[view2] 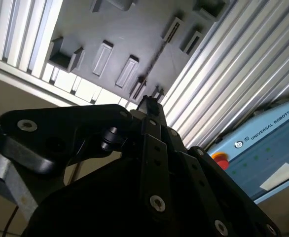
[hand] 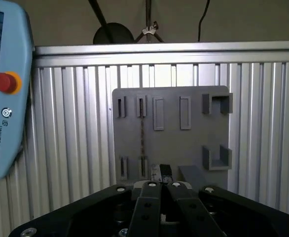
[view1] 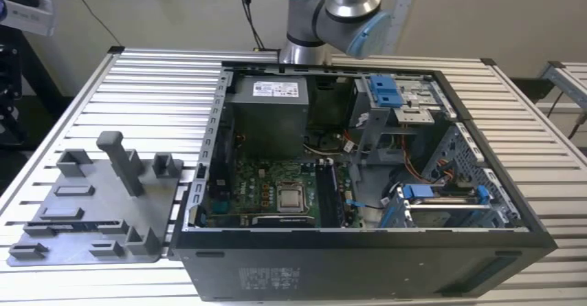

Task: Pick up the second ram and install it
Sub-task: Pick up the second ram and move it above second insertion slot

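Ribbed aluminium table is carrying grey fixture plate at the exterior view's left, open computer case right of it. First wrist view is adding 1 lettered teach pendant, then the second ram standing on edge in the plate's slots. The gripper is hovering above plate, jaws closed together, gripping nothing.

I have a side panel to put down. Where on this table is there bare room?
The slatted table is bare beyond the grey fixture plate, toward the far edge, at the exterior view's left of the computer case. A narrower bare strip runs along the case at the exterior view's right. Crowded: the plate, with its posts, and the case's inside.
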`<state>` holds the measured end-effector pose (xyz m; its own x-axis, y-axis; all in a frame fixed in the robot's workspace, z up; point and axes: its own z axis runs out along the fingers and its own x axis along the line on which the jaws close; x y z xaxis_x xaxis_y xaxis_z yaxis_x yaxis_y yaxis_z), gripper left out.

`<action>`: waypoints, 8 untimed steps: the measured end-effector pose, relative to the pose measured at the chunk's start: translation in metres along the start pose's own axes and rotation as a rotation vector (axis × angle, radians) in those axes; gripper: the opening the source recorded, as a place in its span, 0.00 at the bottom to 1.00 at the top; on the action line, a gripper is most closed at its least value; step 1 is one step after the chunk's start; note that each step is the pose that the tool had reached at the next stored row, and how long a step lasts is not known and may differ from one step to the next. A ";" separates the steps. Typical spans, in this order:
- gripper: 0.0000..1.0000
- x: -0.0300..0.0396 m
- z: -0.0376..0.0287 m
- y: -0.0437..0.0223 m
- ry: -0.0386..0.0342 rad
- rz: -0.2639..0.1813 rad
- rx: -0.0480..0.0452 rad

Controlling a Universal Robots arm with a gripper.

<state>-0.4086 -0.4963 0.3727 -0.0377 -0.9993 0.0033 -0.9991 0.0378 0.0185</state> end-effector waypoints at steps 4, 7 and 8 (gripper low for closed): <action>0.11 0.0003 0.0000 0.0000 0.0000 0.000 0.0001; 0.12 0.0004 0.0000 0.0000 0.0000 0.000 0.0000; 0.24 0.0005 0.0000 0.0000 0.0000 0.000 0.0000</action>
<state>-0.4086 -0.4968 0.3727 -0.0377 -0.9993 0.0033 -0.9991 0.0378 0.0185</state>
